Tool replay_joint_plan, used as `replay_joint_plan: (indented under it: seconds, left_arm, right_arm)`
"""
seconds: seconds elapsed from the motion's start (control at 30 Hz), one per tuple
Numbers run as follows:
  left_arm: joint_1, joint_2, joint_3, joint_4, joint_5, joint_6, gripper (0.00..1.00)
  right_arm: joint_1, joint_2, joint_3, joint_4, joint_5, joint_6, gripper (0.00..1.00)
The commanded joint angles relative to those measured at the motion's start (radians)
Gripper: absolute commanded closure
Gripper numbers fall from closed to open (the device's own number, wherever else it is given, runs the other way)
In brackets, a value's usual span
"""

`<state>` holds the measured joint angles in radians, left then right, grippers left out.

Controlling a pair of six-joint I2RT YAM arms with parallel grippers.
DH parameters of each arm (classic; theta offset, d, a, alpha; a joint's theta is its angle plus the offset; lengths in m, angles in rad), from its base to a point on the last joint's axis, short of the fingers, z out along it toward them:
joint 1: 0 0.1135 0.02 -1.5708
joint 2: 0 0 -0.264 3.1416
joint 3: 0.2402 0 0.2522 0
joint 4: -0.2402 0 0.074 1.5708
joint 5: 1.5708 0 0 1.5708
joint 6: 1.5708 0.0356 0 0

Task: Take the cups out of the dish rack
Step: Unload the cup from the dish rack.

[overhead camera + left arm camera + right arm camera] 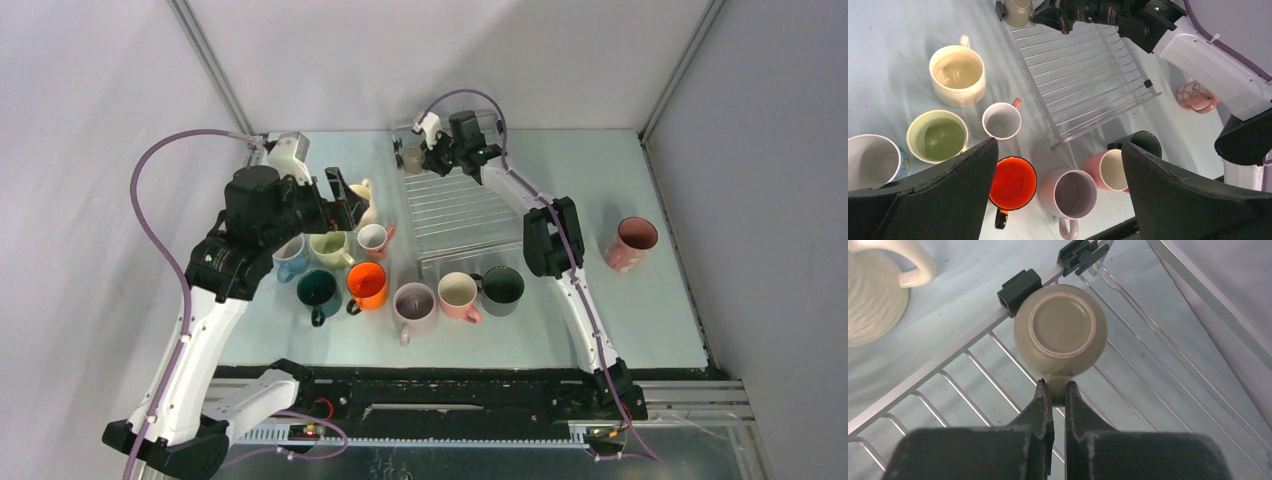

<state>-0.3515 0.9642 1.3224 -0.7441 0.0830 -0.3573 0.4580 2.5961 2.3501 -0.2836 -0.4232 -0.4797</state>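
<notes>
The fingers [1044, 405] of the right gripper [1057, 386] were pinched shut on the handle of a tan cup [1060, 330]. The cup was upside down, its base ring turned up toward the wrist. It sat at the far-left corner of the dish rack [465, 215], about eleven o'clock on the rack from where I stood behind the arms, just beside two dark clips [1019, 287] on the rim. I could not tell whether it rested on the wires or hung just off them.

The fingers [948, 190] of the left gripper [1059, 145] were spread wide with nothing between them, hanging above the table [620, 320].

At nine o'clock from the rack stood a cluster of upright cups. There was a cream cup [362, 192], a small pink cup [374, 240], a pale green cup [330, 248], a blue cup [291, 260], a teal cup [319, 290] and an orange cup [367, 285]. At six o'clock, near the rack's front edge, were a mauve cup [414, 303], a pink cup [459, 295] and a black cup [501, 288]. Well apart at three o'clock was a patterned pink cup [630, 245].
</notes>
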Motion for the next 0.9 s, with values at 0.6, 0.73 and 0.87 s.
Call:
replay_joint_plan:
  seconds: [0.6,0.73,0.87]
  left_arm:
    - [0.023,-0.021,-0.080,0.152,0.054,-0.100,0.00]
    - [0.042,-0.014,-0.121,0.226,0.130,-0.166,0.00]
    - [0.059,-0.001,-0.158,0.302,0.186,-0.233,0.00]
  right_arm:
    - [0.025,-0.314,-0.277,0.188,0.204,0.177,1.00]
    - [0.026,-0.373,-0.318,0.186,0.235,0.227,1.00]
    - [0.029,-0.456,-0.358,0.157,0.260,0.285,1.00]
